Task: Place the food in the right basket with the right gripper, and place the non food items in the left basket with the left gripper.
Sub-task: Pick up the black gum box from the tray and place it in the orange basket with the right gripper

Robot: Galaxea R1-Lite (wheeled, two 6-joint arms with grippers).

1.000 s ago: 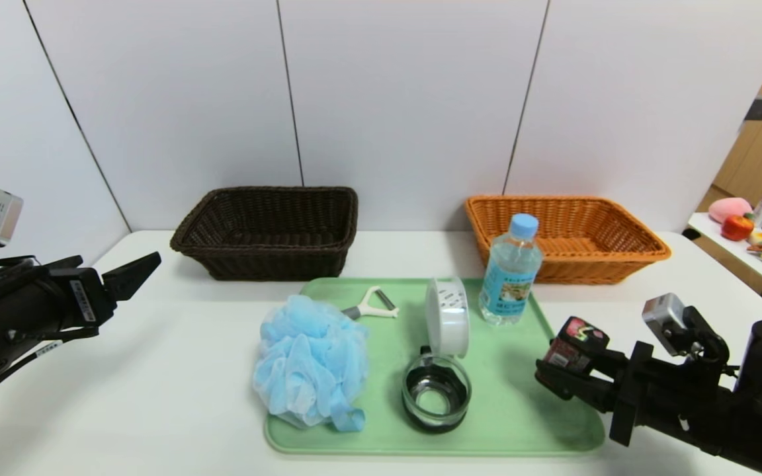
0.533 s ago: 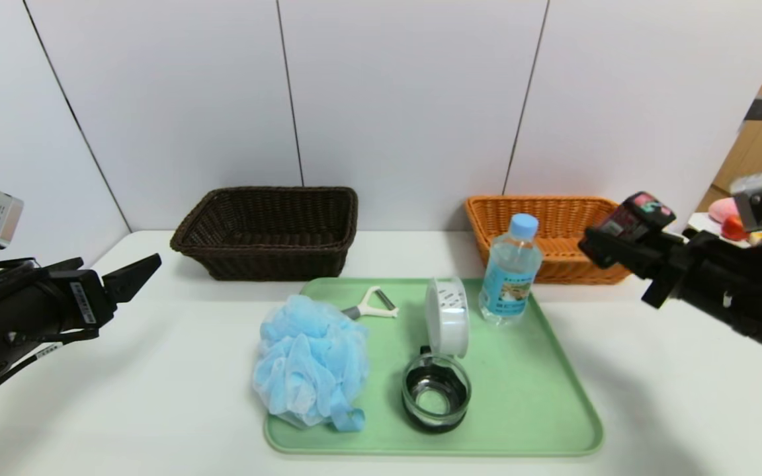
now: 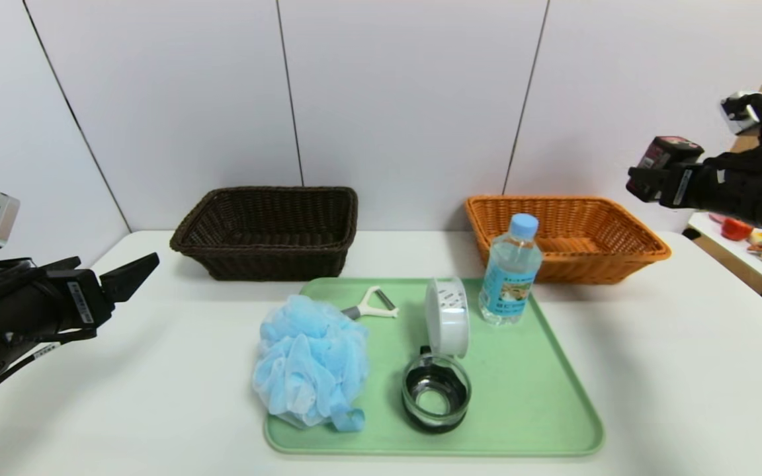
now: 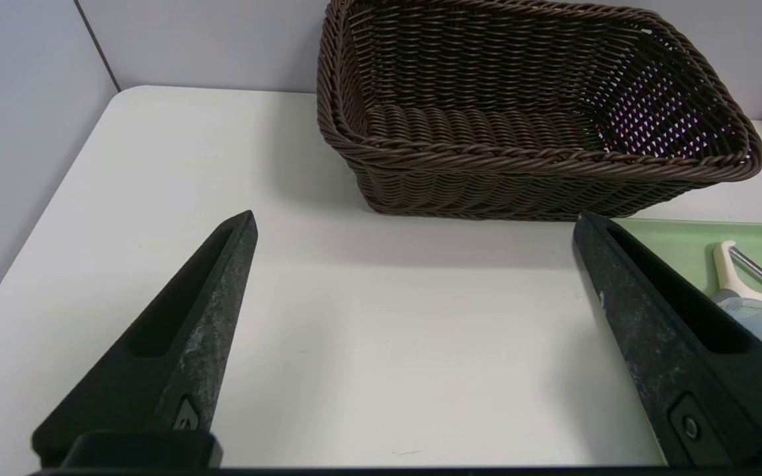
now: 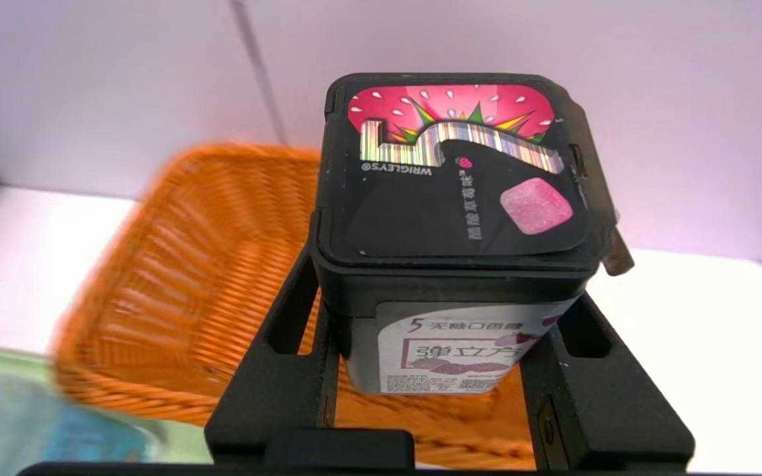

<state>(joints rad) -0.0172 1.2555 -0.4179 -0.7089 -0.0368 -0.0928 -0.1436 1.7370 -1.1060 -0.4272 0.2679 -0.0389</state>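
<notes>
Black gum box (image 3: 660, 158) sits clamped in your right gripper (image 3: 652, 173), raised above the orange basket (image 3: 566, 238), while your left gripper (image 4: 414, 231) hovers wide-fingered over the counter (image 3: 156, 370).

plain white table (image 3: 652, 370) here. sitting right on it: a dark brown wicker basket (image 3: 268, 231) toward the back left, an orange wicker basket (image 3: 569, 238) toward the back right, and a light green tray (image 3: 526, 403) in the middle, just in front of both baskets.
</notes>
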